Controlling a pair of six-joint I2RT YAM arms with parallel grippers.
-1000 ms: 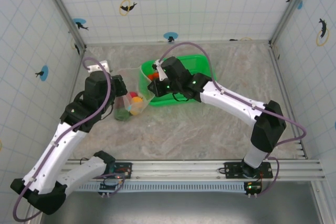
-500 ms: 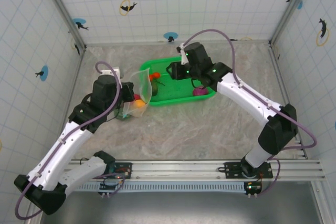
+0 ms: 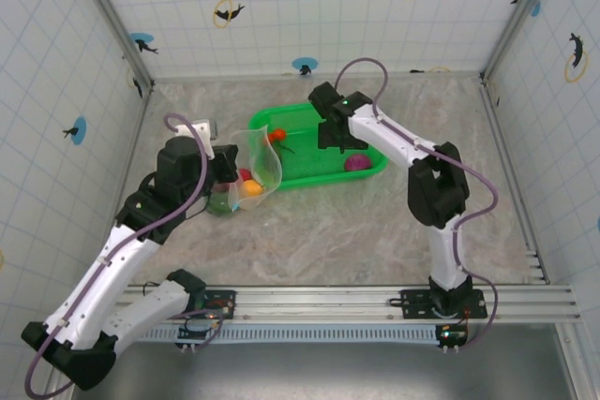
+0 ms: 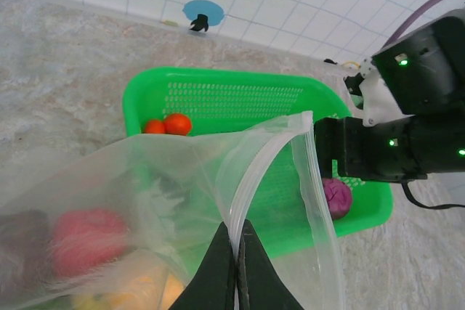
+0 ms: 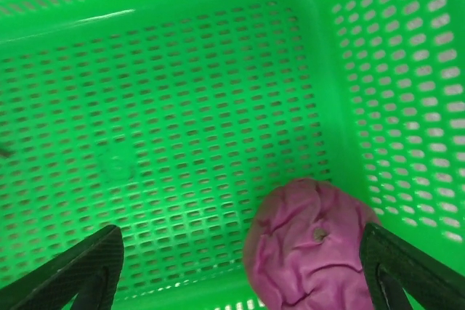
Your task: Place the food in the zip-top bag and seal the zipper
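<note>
Food lies in two places. A red lump [image 4: 87, 230] and yellow-orange pieces [image 4: 156, 292] show through the clear, crinkly bag [image 4: 145, 179]. A wrinkled purple piece [image 5: 312, 241] and two smooth, round orange-red ones [image 4: 167, 124] sit in the perforated green plastic basket [image 5: 182, 107]. The left end effector [image 4: 236, 255] is pinched tight on the bag's pale zipper strip [image 4: 251, 168], the mouth gaping just beside the basket. The right end effector [image 5: 243, 270] hangs over the purple piece, fingers spread wide and gripping nothing. The basket stands on a mottled, stone-look table [image 3: 375, 222].
</note>
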